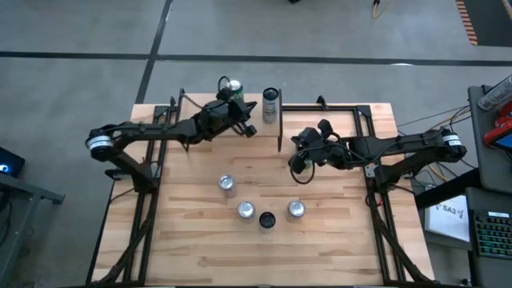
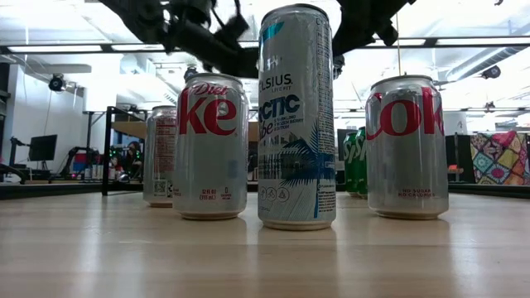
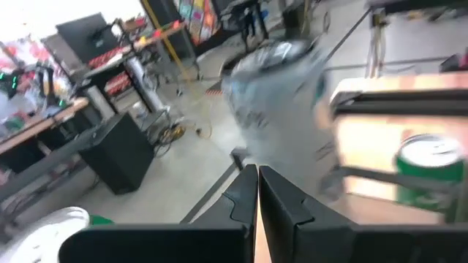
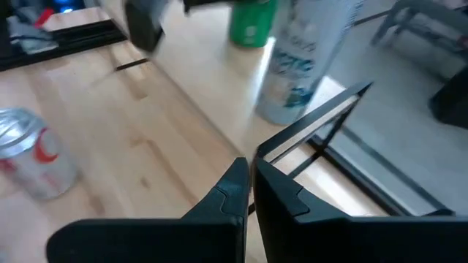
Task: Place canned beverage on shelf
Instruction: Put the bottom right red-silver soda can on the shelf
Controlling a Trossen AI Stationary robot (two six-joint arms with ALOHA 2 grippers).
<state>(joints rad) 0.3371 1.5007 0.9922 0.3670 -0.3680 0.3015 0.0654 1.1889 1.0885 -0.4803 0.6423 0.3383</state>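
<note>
The shelf (image 1: 268,138), a light-wood plank on thin black legs, stands at the table's far edge, partly under my left arm. A tall pale beverage can (image 1: 270,104) stands upright on its base at the shelf's far right corner (image 4: 325,106). A green can (image 1: 232,86) stands farther left. My left gripper (image 1: 251,128) hangs shut and empty over the shelf, just short of the tall can (image 3: 278,95). My right gripper (image 1: 294,164) hangs shut and empty to the right of the shelf, pointing toward the tall can (image 4: 307,58).
Several cans stand upright mid-table: silver cola cans (image 1: 227,184), (image 1: 246,210), (image 1: 296,210) and a tall dark-topped can (image 1: 267,219). In the low view they fill the front (image 2: 296,116). A black frame bar (image 1: 328,108) runs along the far edge.
</note>
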